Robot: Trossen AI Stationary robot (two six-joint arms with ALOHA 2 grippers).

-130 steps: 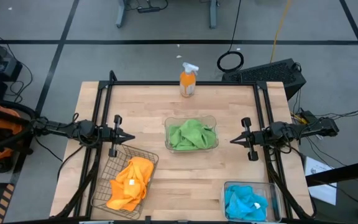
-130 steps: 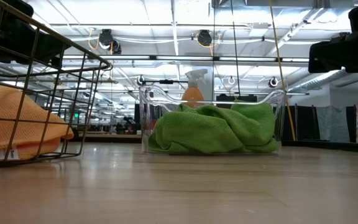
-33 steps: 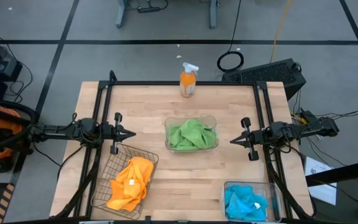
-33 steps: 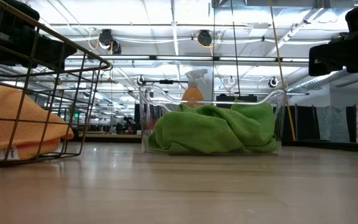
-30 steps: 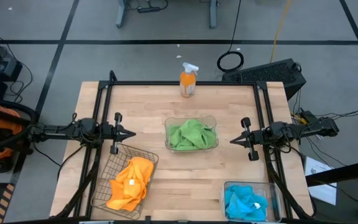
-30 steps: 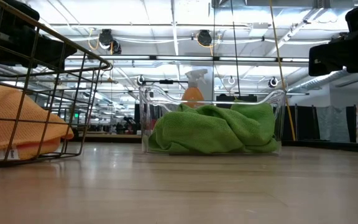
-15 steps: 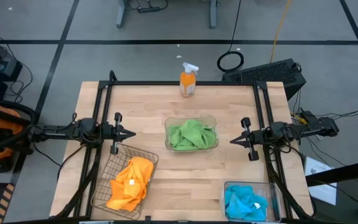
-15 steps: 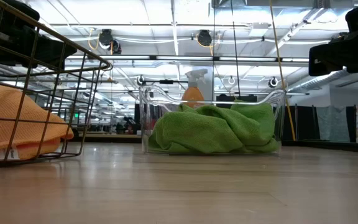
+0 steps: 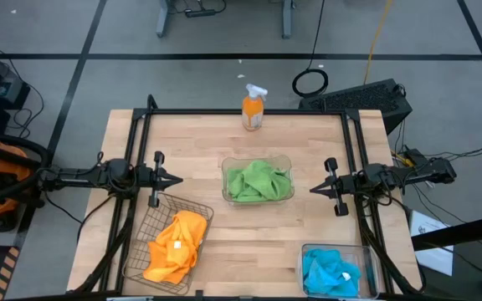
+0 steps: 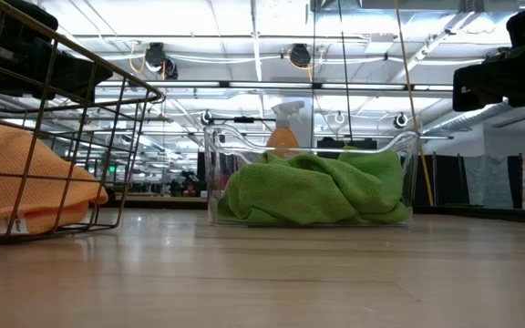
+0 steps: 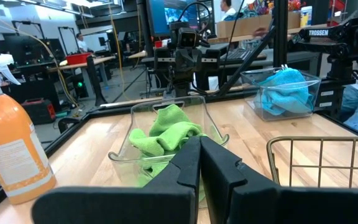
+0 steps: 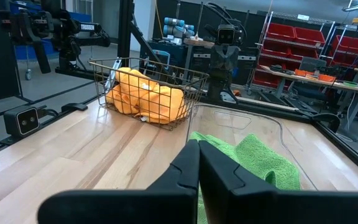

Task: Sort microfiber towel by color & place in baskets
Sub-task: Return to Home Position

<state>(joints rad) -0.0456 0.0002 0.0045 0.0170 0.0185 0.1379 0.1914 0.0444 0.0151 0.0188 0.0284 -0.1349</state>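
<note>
Flanking towels: left gripper, right gripper

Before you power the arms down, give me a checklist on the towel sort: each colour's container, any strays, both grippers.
1. All bright green microfiber towels in centre clear plastic bin: ok.
2. All orange-yellow towels in wire mesh basket: ok.
3. All sky blue towels in corner clear plastic bin: ok.
4. Two towels per container: cannot tell, they are bunched.
5. No stray towel on wooden table: ok.
6. Both left gripper and right gripper shut, empty: ok.
</note>
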